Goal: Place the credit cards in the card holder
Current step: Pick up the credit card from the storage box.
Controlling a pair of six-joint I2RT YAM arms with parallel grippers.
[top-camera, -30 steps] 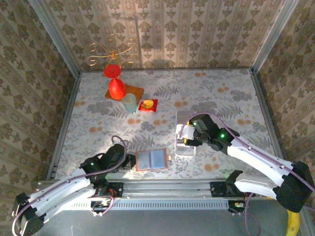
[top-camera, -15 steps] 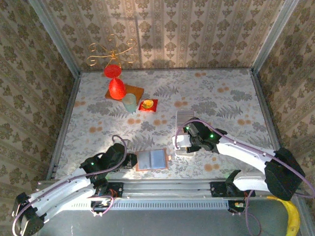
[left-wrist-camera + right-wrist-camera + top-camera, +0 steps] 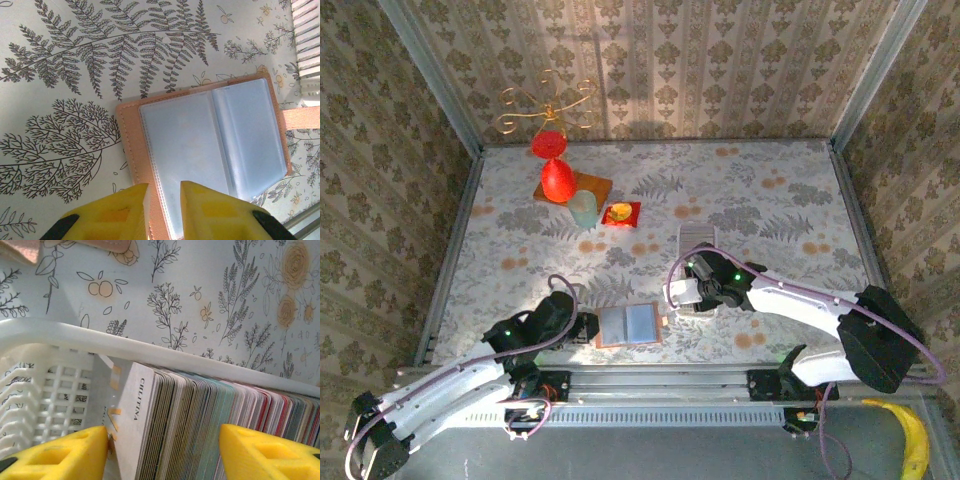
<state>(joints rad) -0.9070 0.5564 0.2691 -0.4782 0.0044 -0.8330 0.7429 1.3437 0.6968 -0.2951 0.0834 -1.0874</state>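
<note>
Tightly packed cards (image 3: 200, 415) fill the tray (image 3: 150, 347), right gripper (image 3: 164, 440) spread astride them, while left gripper (image 3: 164, 210) seemingly poised over the open holder (image 3: 200, 145) on floral table (image 3: 60, 60).

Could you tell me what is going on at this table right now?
The left gripper is part open over the left edge of the open card holder, which lies flat on the table. The right gripper is down in the white tray, its jaws apart on either side of the packed row of credit cards, not yet closed on one.
</note>
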